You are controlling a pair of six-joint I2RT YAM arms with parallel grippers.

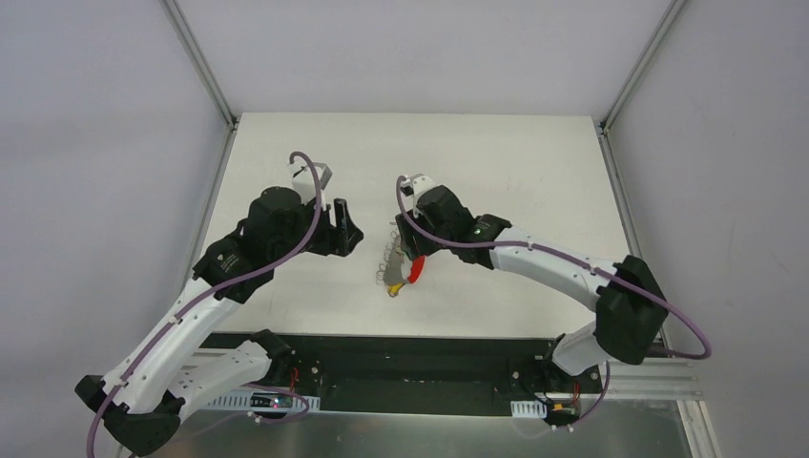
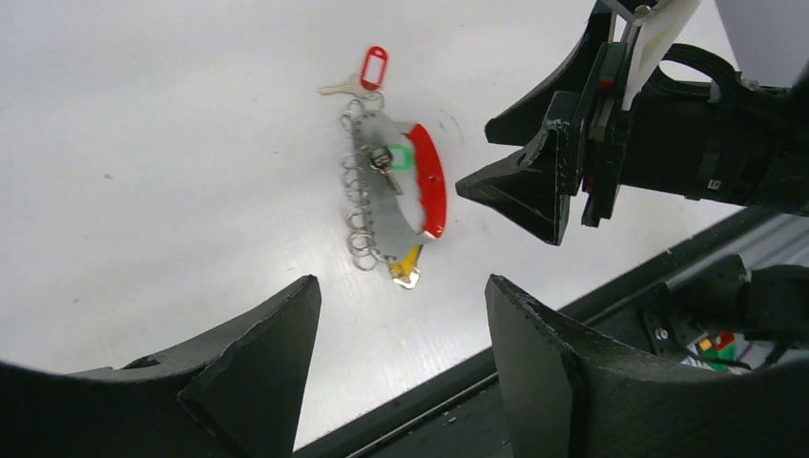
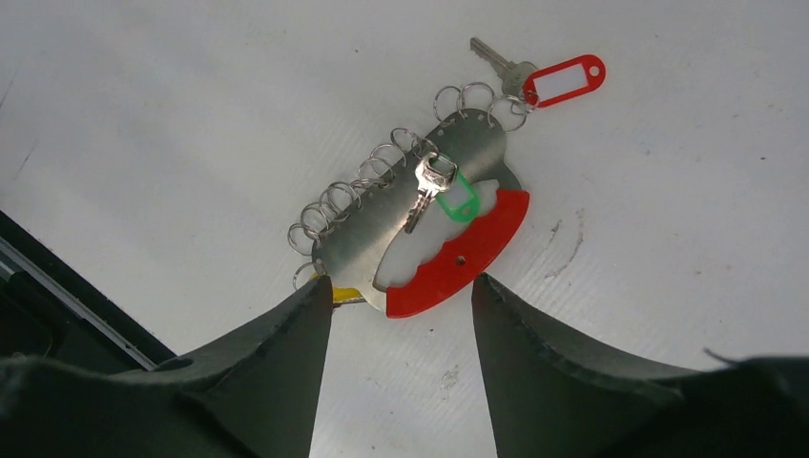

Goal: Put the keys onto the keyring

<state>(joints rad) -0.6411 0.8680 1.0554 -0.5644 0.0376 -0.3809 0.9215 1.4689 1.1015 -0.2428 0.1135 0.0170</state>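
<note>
Red-grey keyring (image 3: pixel 467 253) | 3 keys (image 3: pixel 420 196) touching it | right gripper (image 3: pixel 401 280) agape above

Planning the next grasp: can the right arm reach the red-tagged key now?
Probably yes: the right gripper hangs open by the keyring, and the red-tagged key lies uncovered just beyond it.

keyring (image 3: pixel 367 239) and keys (image 3: pixel 534 81) on white table (image 1: pixel 515 172)

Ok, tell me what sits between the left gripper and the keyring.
Nothing. In the top view only bare white table separates the left gripper from the keyring; the left wrist view agrees.
</note>
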